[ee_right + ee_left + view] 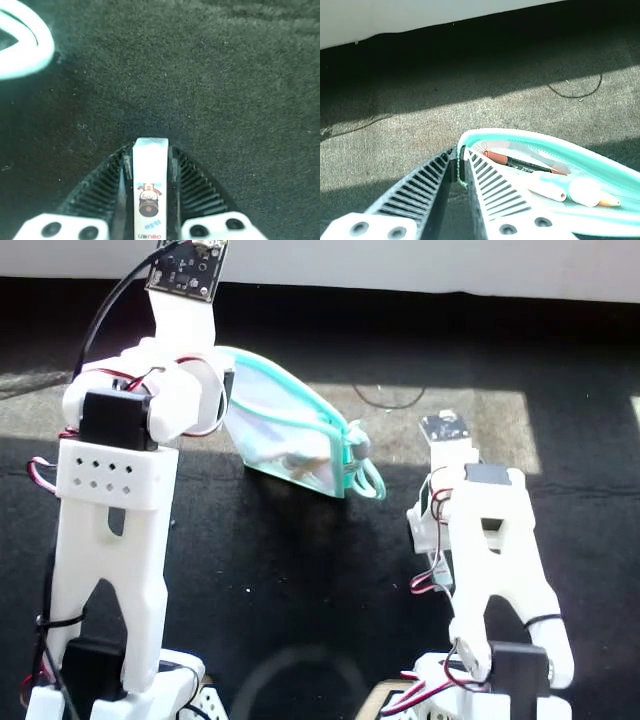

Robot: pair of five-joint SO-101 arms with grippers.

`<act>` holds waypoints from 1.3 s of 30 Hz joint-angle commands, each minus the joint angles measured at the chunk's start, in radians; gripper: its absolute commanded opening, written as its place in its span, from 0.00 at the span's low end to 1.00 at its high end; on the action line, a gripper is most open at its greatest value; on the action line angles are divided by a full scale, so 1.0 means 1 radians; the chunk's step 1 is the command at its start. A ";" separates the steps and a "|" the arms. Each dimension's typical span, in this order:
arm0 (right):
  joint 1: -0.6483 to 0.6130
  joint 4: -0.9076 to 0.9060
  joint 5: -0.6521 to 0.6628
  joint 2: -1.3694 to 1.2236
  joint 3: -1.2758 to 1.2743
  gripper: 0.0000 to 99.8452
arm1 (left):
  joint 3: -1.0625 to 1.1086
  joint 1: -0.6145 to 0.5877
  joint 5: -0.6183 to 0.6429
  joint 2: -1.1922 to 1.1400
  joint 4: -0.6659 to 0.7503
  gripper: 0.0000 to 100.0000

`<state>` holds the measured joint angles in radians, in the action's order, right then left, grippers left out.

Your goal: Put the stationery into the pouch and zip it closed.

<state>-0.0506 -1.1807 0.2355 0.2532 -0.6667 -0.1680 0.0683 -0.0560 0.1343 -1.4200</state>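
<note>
A clear pouch (285,430) with a teal zip edge hangs tilted above the black cloth, its mouth open. My left gripper (459,159) is shut on the pouch's rim (470,137) at one end of the opening. Inside lie a red-and-black pen (520,162) and white markers (547,186). My right gripper (150,150) is shut on a small white eraser (149,172) held just over the cloth, to the right of the pouch. The pouch's teal loop (27,47) shows at the edge of the right wrist view.
Black carpet-like cloth (300,580) covers the table, with a sunlit band across the back. A thin black cable (575,92) lies on the cloth behind the pouch. A white wall (400,265) borders the far edge.
</note>
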 commanded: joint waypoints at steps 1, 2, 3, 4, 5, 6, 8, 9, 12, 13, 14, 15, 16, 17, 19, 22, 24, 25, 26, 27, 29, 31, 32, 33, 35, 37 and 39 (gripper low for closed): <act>0.010 0.010 -0.003 -0.027 0.001 0.03 | 0.027 -0.004 -0.006 -0.007 -0.077 0.01; 0.008 0.010 -0.003 -0.039 0.001 0.06 | 0.024 -0.004 -0.006 -0.007 -0.086 0.01; 0.008 0.010 -0.003 -0.054 0.001 0.11 | 0.024 -0.004 -0.006 -0.005 -0.092 0.01; 0.007 0.015 -0.003 -0.071 0.001 0.16 | 0.024 -0.004 -0.006 -0.005 -0.094 0.01; 0.007 0.028 -0.003 -0.091 0.001 0.21 | 0.024 -0.004 -0.006 -0.005 -0.094 0.01; 0.007 0.044 -0.002 -0.111 0.001 0.24 | 0.025 -0.004 -0.005 -0.005 -0.094 0.01; 0.007 0.071 -0.002 -0.139 0.001 0.24 | 0.025 -0.004 -0.003 -0.005 -0.094 0.01; 0.007 0.079 -0.002 -0.148 0.001 0.23 | 0.025 -0.004 -0.003 -0.005 -0.094 0.01; 0.005 0.079 -0.002 -0.148 0.002 0.23 | 0.024 -0.004 -0.003 -0.005 -0.094 0.01; 0.005 0.076 -0.002 -0.148 0.002 0.23 | 0.024 -0.004 -0.003 -0.005 -0.094 0.01; 0.005 0.073 -0.002 -0.150 0.005 0.23 | 0.024 -0.004 -0.005 -0.005 -0.094 0.01; 0.005 0.073 -0.002 -0.151 0.005 0.23 | 0.024 -0.004 -0.005 -0.005 -0.094 0.01; 0.005 0.073 -0.002 -0.153 0.005 0.23 | 0.024 -0.005 -0.005 -0.005 -0.094 0.01; 0.005 0.073 -0.002 -0.154 0.005 0.23 | 0.024 -0.007 -0.005 -0.005 -0.094 0.01; 0.005 0.044 0.003 -0.148 0.007 0.23 | 0.024 -0.007 -0.006 -0.005 -0.094 0.01; 0.001 -0.041 0.081 -0.148 0.039 0.23 | 0.024 -0.002 -0.006 -0.005 -0.094 0.01; 0.001 -0.065 0.109 -0.148 0.047 0.23 | 0.024 -0.002 -0.006 -0.005 -0.091 0.01; 0.001 -0.065 0.115 -0.154 0.044 0.23 | 0.024 -0.002 -0.006 -0.005 -0.091 0.01; 0.001 -0.054 0.115 -0.156 0.042 0.23 | 0.024 -0.002 -0.006 -0.005 -0.092 0.01; 0.001 -0.036 0.118 -0.157 0.039 0.23 | 0.024 -0.002 -0.006 -0.005 -0.092 0.01; 0.005 -0.004 0.118 -0.159 0.028 0.23 | 0.024 -0.002 -0.006 -0.005 -0.092 0.01; 0.005 0.030 0.118 -0.159 0.012 0.23 | 0.024 -0.002 -0.006 -0.005 -0.092 0.01; 0.005 0.050 0.118 -0.159 0.005 0.22 | 0.024 -0.002 -0.006 -0.005 -0.092 0.01; 0.004 0.073 0.118 -0.159 0.002 0.21 | 0.024 -0.004 -0.006 -0.005 -0.094 0.01; 0.002 0.113 0.126 -0.159 -0.018 0.14 | 0.024 -0.007 -0.006 -0.005 -0.094 0.01; 0.002 0.124 0.160 -0.159 -0.036 0.09 | 0.024 -0.008 -0.006 -0.005 -0.094 0.01; 0.002 0.122 0.167 -0.159 -0.054 0.09 | 0.024 -0.008 -0.006 -0.005 -0.094 0.01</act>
<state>-0.0522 -1.0733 0.3813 0.0936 -0.7127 -0.1695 0.0683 -0.0560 0.1358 -1.4661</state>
